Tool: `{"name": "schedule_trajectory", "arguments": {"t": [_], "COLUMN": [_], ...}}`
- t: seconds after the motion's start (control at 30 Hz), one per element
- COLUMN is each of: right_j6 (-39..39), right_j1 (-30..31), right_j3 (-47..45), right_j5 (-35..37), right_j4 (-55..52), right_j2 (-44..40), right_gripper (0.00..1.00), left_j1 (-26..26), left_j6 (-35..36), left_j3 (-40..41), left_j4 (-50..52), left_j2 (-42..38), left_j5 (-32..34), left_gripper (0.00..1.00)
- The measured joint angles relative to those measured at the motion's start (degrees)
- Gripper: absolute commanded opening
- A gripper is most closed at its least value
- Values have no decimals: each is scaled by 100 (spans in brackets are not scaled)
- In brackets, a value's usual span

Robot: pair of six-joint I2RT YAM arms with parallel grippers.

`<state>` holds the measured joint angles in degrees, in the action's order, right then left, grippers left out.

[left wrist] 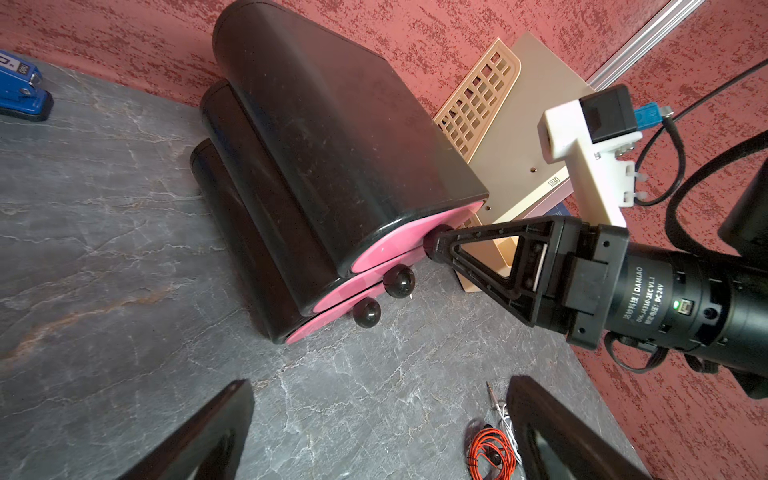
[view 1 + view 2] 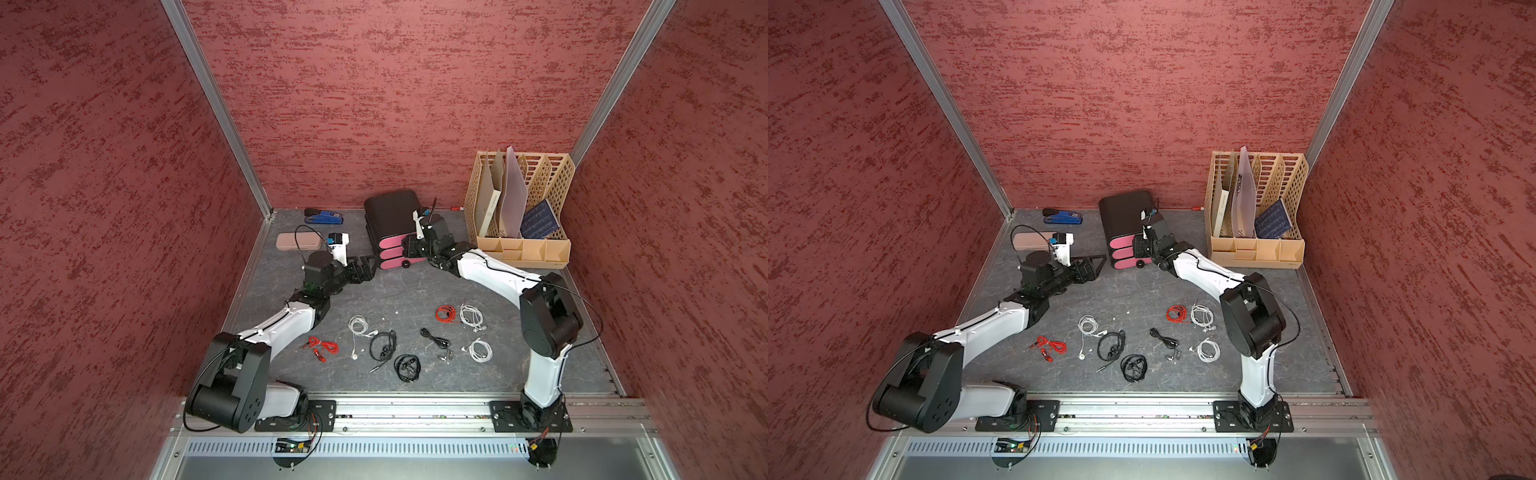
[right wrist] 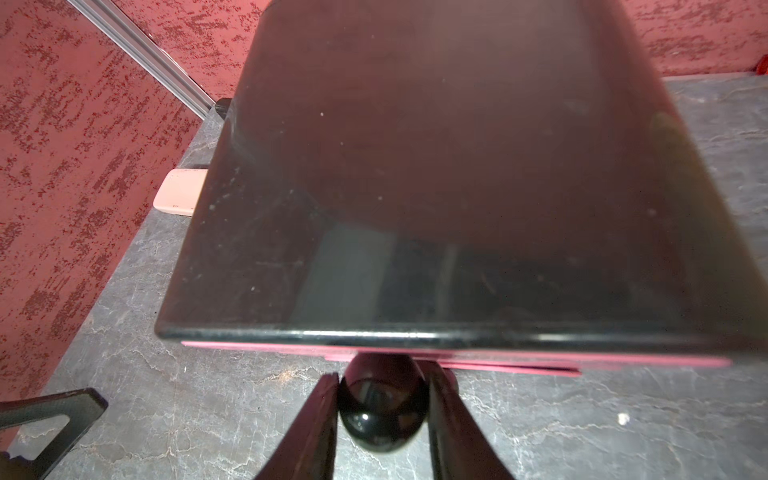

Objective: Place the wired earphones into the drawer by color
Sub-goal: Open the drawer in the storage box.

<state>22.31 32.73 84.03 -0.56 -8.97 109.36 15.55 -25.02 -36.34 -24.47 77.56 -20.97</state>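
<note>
Top drawer knob (image 3: 382, 409) in right end effector (image 3: 382, 372)

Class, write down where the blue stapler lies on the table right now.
In both top views the blue stapler lies near the far left corner of the table, just behind the pink case and left of the black drawer cabinet.

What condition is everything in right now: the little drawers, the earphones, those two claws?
Black cabinet with three pink drawers: all drawers look closed.
Right gripper: shut on top drawer's round black knob.
Left gripper: wide open, empty.
Red, white and black wired earphones: loose on the grey tabletop.
</note>
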Motion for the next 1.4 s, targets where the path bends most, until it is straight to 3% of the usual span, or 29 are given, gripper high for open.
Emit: {"name": "schedule_trajectory", "arguments": {"t": [0.43,1.4], "right_j6": [35,149], "right_j1": [0,66], "right_j3": [-59,-1827], "right_j5": [-2,-177], "right_j4": [4,129], "right_j2": [-50,-1561], "right_gripper": [34,34], "left_j1": [0,0], "left_j6": [0,0], "left_j3": [0,2], "left_j4": [0,-2], "left_j2": [0,-70], "left_j5": [7,11], "left_gripper": [100,100]}}
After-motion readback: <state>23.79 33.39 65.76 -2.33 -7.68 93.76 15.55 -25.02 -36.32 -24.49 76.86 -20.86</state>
